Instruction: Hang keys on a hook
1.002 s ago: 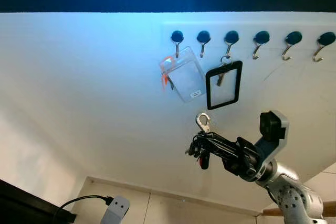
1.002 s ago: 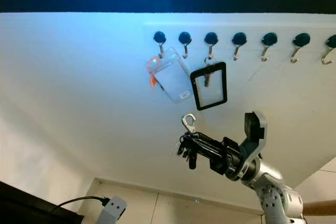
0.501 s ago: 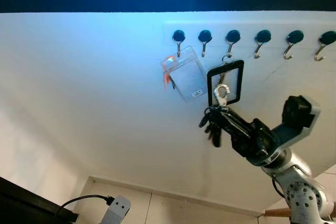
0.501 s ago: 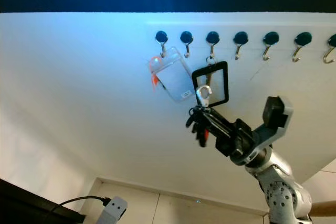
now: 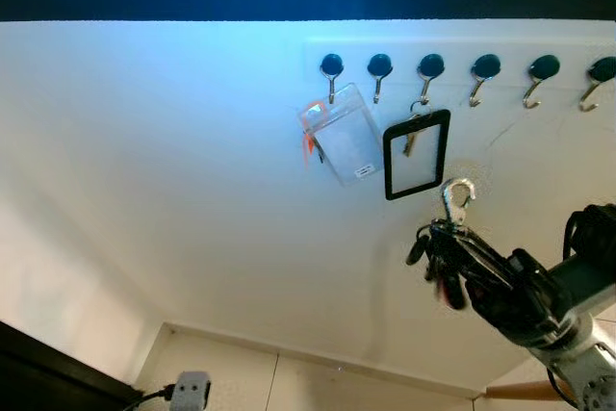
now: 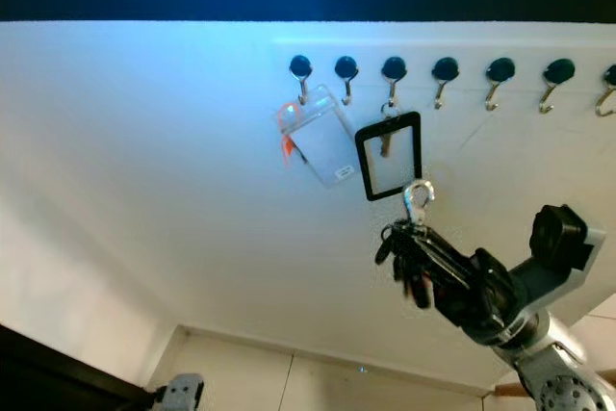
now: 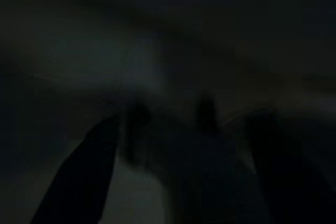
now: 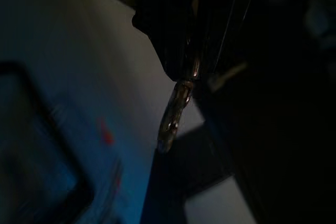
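The right arm is reaching up from the lower right, its right gripper (image 5: 445, 238) clamping a bunch of keys (image 5: 441, 262).

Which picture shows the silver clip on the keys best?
The left eye view: the clip stands clear against the white wall, above the right gripper. The right eye view shows it similarly; the right wrist view shows it edge-on, dark.

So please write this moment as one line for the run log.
right end effector: shut on keys | clasp: below hooks, unhooked | fourth hook: free

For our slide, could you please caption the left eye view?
Right gripper lifts keys with silver clasp toward wall hooks.
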Controlling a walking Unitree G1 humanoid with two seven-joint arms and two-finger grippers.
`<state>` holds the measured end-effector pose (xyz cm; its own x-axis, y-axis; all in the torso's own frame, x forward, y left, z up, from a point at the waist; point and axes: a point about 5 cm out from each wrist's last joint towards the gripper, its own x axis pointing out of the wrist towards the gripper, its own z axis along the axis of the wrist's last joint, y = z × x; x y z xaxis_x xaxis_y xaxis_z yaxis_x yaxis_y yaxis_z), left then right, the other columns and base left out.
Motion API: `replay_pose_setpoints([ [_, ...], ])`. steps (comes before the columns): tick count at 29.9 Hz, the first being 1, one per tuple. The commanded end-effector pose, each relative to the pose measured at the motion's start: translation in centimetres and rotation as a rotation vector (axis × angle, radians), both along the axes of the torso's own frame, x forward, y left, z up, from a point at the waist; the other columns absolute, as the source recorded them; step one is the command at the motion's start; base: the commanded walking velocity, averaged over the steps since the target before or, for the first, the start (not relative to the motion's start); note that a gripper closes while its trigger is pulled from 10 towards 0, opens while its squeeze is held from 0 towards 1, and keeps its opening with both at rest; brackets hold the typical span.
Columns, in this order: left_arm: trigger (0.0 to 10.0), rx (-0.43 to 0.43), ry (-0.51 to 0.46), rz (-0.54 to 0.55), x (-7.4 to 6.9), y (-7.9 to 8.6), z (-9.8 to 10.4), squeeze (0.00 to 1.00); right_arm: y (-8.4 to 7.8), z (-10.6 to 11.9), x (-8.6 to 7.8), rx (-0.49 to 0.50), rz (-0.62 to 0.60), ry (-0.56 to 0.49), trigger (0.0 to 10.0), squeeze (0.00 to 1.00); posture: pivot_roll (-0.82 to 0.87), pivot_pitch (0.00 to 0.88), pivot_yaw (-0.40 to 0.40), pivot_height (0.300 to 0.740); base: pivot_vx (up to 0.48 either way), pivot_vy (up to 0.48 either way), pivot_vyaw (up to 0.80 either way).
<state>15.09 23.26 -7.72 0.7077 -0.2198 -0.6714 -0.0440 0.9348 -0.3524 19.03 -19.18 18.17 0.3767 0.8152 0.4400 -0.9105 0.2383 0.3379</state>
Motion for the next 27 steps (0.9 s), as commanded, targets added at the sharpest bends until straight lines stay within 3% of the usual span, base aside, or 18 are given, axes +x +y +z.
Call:
replay_pose_setpoints([
  [1,10.0,-0.007,-0.109,0.055,0.9,3.4,1.8,0.0,0.7,0.1,-0.2,-0.04,0.04,-0.007,10.0,0.0,-0.19,0.09,0.088,0.74,0.0,0.0,0.0],
  [2,10.0,-0.007,-0.109,0.055,0.9,3.4,1.8,0.0,0.7,0.1,-0.2,-0.04,0.04,-0.007,10.0,0.0,-0.19,0.09,0.088,0.74,0.0,0.0,0.0],
  [3,10.0,-0.042,-0.205,0.064,1.8,5.2,3.4,0.0,0.7,-0.1,0.0,-0.059,0.037,0.001,10.0,0.0,-0.18,0.09,0.081,0.74,0.0,0.0,0.0],
  [5,10.0,-0.11,-0.333,0.035,2.8,6.1,5.1,0.0,0.6,-0.1,0.2,-0.074,0.026,0.007,10.0,0.0,-0.18,0.093,0.077,0.74,0.0,0.0,0.0],
  [10,10.0,-0.144,-0.382,0.016,3.2,6.3,5.8,0.0,0.5,0.0,0.3,-0.077,0.023,0.007,10.0,0.0,-0.18,0.094,0.074,0.74,0.0,0.0,0.0],
  [11,10.0,-0.186,-0.434,-0.005,3.5,6.6,6.5,0.0,0.3,0.1,0.4,-0.083,0.024,0.008,10.0,0.0,-0.18,0.094,0.071,0.74,0.0,0.0,0.0],
  [12,10.0,-0.296,-0.509,-0.057,3.7,6.9,7.7,0.0,0.0,0.3,0.4,-0.094,0.022,0.003,10.0,0.0,-0.18,0.094,0.071,0.74,0.0,0.0,0.0],
  [15,10.0,-0.374,-0.567,-0.095,3.8,7.1,8.5,0.0,-0.2,0.5,0.4,-0.103,0.022,0.001,10.0,0.0,-0.18,0.094,0.071,0.74,0.0,0.0,0.0],
  [17,10.0,-0.505,-0.646,-0.196,3.8,7.2,9.9,0.0,-0.6,0.8,0.4,-0.118,0.018,-0.011,10.0,0.0,-0.18,0.095,0.065,0.74,0.0,0.0,0.0],
  [18,10.0,-0.505,-0.646,-0.196,3.8,7.2,9.9,0.0,-0.6,0.8,0.4,-0.118,0.018,-0.011,10.0,0.0,-0.18,0.095,0.065,0.74,0.0,0.0,0.0],
  [19,10.0,-0.525,-0.659,-0.245,3.8,7.1,10.3,0.0,-0.7,1.0,0.4,-0.122,0.016,-0.016,10.0,0.0,-0.18,0.095,0.065,0.74,0.0,0.0,0.0],
  [20,10.0,-0.566,-0.698,-0.363,4.1,6.5,11.7,0.0,-1.0,1.2,0.4,-0.13,0.012,-0.028,10.0,0.0,-0.18,0.098,0.064,0.74,0.0,0.0,0.0],
  [21,10.0,-0.566,-0.698,-0.363,4.1,6.5,11.7,0.0,-1.0,1.2,0.4,-0.13,0.012,-0.028,10.0,0.0,-0.18,0.098,0.064,0.74,0.0,0.0,0.0],
  [22,10.0,-0.618,-0.774,-0.551,4.8,4.9,14.4,0.0,-1.3,1.6,0.4,-0.143,0.006,-0.042,10.0,0.0,-0.18,0.098,0.059,0.74,0.0,0.0,0.0],
  [23,10.0,-0.631,-0.807,-0.614,5.0,4.3,15.5,0.0,-1.3,1.6,0.5,-0.147,0.004,-0.045,10.0,0.0,-0.18,0.098,0.059,0.74,0.0,0.0,0.0],
  [25,10.0,-0.632,-0.826,-0.64,5.2,4.0,16.0,0.0,-1.4,1.7,0.5,-0.149,0.004,-0.045,10.0,0.0,-0.18,0.098,0.059,0.74,0.0,0.0,0.0],
  [26,10.0,-0.638,-0.894,-0.763,6.5,2.4,18.5,0.0,-1.3,1.7,0.5,-0.158,0.005,-0.047,10.0,0.0,-0.17,0.098,0.06,0.74,0.0,0.0,0.0],
  [27,10.0,-0.638,-0.894,-0.763,6.5,2.4,18.5,0.0,-1.3,1.7,0.5,-0.158,0.005,-0.047,10.0,0.0,-0.17,0.098,0.06,0.74,0.0,0.0,0.0],
])
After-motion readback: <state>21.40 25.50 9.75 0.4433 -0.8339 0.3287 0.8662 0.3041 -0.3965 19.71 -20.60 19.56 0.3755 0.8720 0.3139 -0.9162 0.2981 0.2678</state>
